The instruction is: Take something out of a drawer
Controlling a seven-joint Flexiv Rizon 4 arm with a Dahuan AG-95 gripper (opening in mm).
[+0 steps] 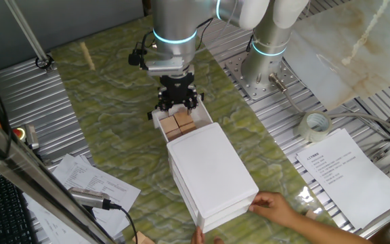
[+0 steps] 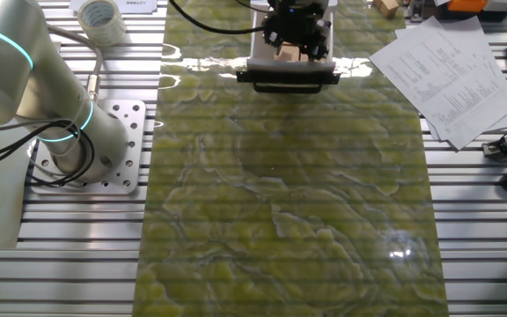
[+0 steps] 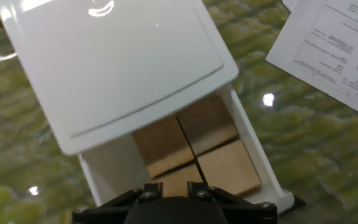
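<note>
I hold the gripper (image 1: 177, 102) directly above the open drawer (image 1: 160, 123), fingers pointing down into it, because the blocks can only be reached from the top.

1. Drawer state. The drawer is pulled out from the cabinet (image 1: 212, 173) far enough to expose its contents. In the other fixed view its black handle (image 2: 288, 77) faces the camera, with the gripper (image 2: 297, 35) above the tray behind it.

2. Target location. The blocks (image 3: 191, 149) lie flat in the drawer (image 3: 253, 146), packed edge to edge toward one side wall; a bare strip of white floor remains on the other side. In one fixed view two blocks (image 1: 179, 124) show just below the fingers. None has been lifted.

3. Tool state. The hand view shows the two black fingertips of the gripper (image 3: 170, 191) at the bottom edge, with a gap between them. The fingers are partly spread. Nothing appears to be held.

4. Support. A hand (image 1: 276, 205) rests against the far end of the cabinet, presumably to keep it from sliding.

5. Judgement. The tight packing leaves little finger clearance; I would pick the block nearest the handle.
</note>
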